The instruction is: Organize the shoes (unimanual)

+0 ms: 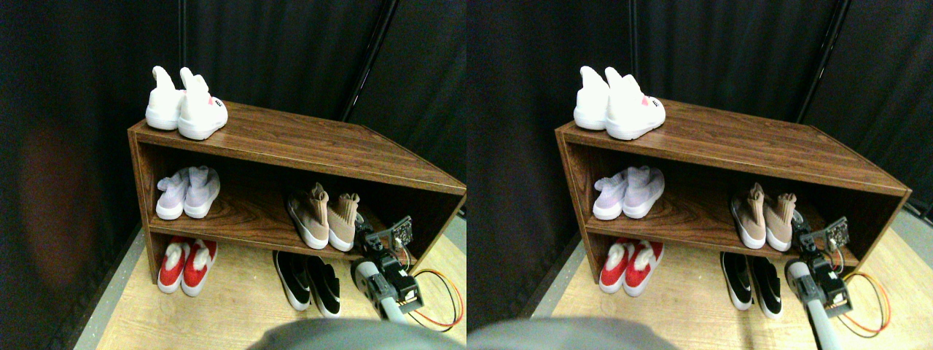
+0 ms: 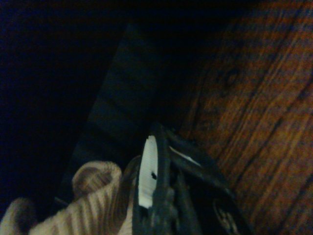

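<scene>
On the middle shelf (image 1: 248, 219) the tan shoes (image 1: 324, 219) sit paired, toes outward; the right hand (image 1: 375, 240) rests just beside the nearer one, probably squaring it up, though whether it grips I cannot tell

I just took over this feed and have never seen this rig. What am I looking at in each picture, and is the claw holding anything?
The wide picture is two near-copies from a forward camera on a four-legged robot. It shows a wooden shoe rack: white shoes on top, pale lilac shoes and tan knit shoes on the middle shelf, red shoes and black slip-ons on the floor beneath. The right claw reaches beside the tan pair. The dark picture comes from the wrist camera: ribbed tan knit sits against the claw frame. Whether it grips anything is unclear.
</scene>
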Available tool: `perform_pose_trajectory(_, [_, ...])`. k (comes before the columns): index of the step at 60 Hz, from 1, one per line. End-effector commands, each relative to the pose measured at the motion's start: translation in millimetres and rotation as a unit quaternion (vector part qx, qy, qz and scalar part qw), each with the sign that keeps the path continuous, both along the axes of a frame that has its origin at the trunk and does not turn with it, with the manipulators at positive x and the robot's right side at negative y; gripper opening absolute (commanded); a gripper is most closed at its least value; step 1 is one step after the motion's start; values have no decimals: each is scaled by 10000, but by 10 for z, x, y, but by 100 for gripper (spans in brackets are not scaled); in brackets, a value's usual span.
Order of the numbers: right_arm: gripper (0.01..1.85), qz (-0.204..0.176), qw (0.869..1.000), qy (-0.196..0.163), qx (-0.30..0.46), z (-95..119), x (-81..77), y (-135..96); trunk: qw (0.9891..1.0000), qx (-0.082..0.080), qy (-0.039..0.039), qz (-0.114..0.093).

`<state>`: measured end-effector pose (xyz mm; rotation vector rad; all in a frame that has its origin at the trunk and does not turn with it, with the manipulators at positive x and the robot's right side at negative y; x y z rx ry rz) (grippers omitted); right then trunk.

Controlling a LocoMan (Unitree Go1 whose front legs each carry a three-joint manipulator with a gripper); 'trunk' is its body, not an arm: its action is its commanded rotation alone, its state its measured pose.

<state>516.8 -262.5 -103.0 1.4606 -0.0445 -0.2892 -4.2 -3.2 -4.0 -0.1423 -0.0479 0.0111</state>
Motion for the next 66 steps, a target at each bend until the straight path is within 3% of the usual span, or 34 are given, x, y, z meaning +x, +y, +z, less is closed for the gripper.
perform_pose_trajectory(1, [6,-80,9999,116,-44,-14,-24,14,9999,-44,102,30])
perform_pose_trajectory(46, [6,-201,9998,46,43,-42,-90,-3,9999,-38,97,4])
perform_pose_trajectory(66, [6,41,9981,-138,-596,161,-135,-195,9999,46,-6,-153])
